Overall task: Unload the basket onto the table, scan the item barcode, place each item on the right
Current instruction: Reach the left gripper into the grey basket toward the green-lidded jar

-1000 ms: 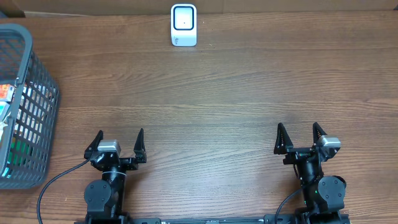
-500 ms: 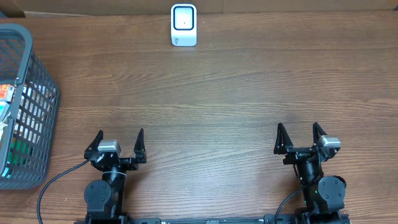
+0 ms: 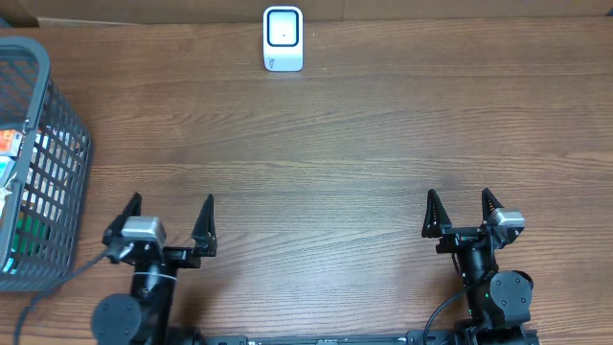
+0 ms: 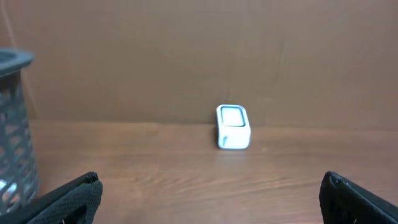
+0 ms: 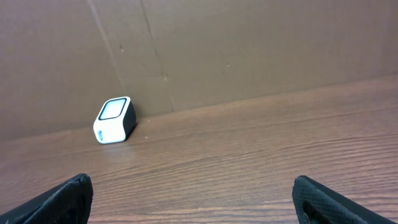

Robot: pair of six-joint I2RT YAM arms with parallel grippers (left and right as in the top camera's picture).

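Overhead: brown woodgrain table [image 3: 335, 144], cardboard backdrop [image 5: 249, 50] behind scanner [image 3: 283, 38].

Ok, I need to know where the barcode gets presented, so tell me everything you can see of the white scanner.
The barcode scanner is a small white box with rounded corners, plastic by its look. Its face carries a pale window in a dark frame, with a tiny unreadable mark below. It stands upright on the wooden table near its far edge, close before the brown cardboard wall. Only the table touches it.
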